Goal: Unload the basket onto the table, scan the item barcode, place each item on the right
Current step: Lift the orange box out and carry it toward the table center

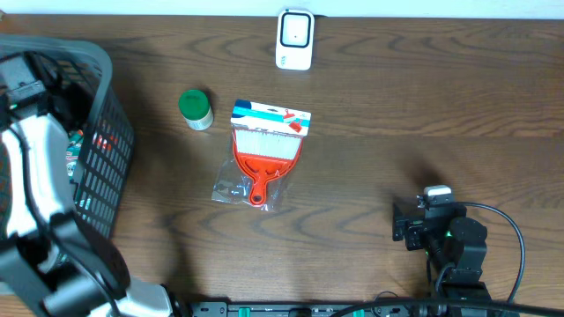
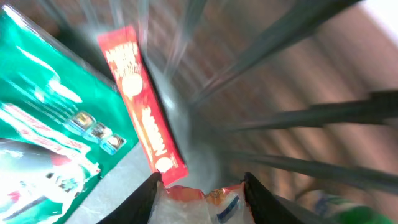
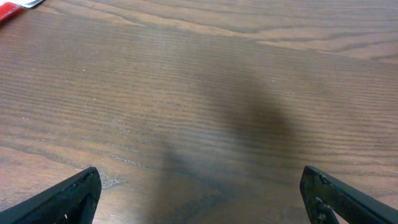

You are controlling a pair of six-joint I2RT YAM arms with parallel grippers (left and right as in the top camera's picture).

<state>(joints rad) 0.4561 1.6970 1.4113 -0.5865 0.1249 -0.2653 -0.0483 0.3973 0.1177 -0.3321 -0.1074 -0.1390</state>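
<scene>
The left end effector (image 2: pixel 201 180) is down inside the black basket (image 1: pixel 107 150) at the left edge of the overhead view. Its jaws are narrowed onto a crinkly red-and-white packet (image 2: pixel 199 202), which fills the gap at the bottom centre of the left wrist view and meets both fingers. That view is blurred. Just above the packet lies a long red bar (image 2: pixel 140 106), and a green plastic bag is at the far left.

The right end effector (image 3: pixel 200 180) hangs with its jaws wide over bare counter (image 1: pixel 397 114) at the lower right, holding nothing.

The white scanner (image 1: pixel 294 39) sits at top centre. A green-lidded jar (image 1: pixel 196 109) and a bagged orange dustpan (image 1: pixel 264 154) lie mid-frame.
</scene>
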